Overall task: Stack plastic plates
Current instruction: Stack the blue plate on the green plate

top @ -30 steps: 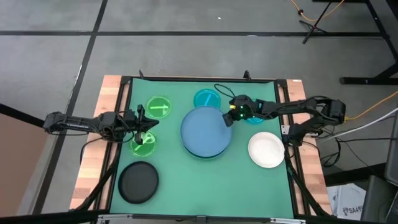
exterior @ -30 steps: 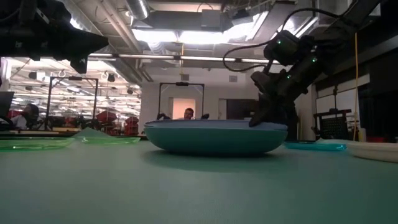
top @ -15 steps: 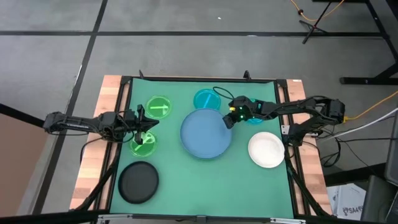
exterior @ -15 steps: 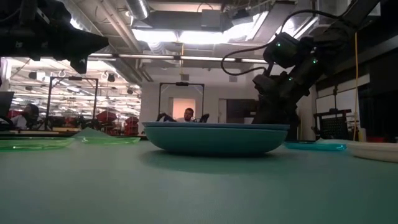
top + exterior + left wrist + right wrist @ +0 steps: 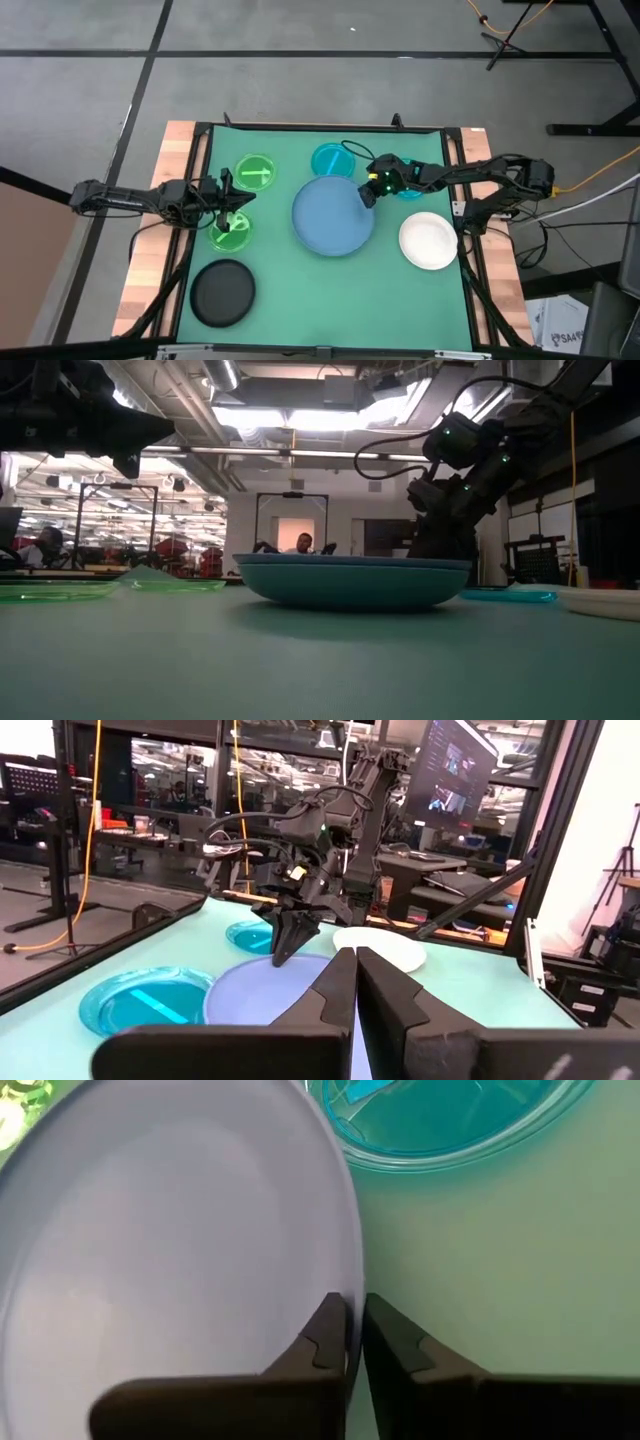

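The large blue plate lies nested on the teal-green plate at the table's middle. My right gripper is at the blue plate's far-right rim, shut on it. My left gripper hangs shut above a small bright green plate near the left edge and touches nothing. A second green plate lies farther back. One cyan plate lies behind the blue plate, and another is partly under my right arm. The white plate lies at the right and the black plate at near left. My right gripper has the blue plate's rim pinched between its two fingers, one finger over the plate's inside and one outside. The fingers come from above, slanting from the table's right. The plate rests level on the teal-green plate.
The green mat has bare room along its near edge, between the black and white plates. Wooden strips and a dark frame border the table. Beyond the far edge the room shows monitors, stands and a seated person.
My right gripper has sunk a little at the blue plate's rim. The blue plate has slid slightly toward the table's right and now sits more squarely over the teal-green plate. My left arm has kept still.
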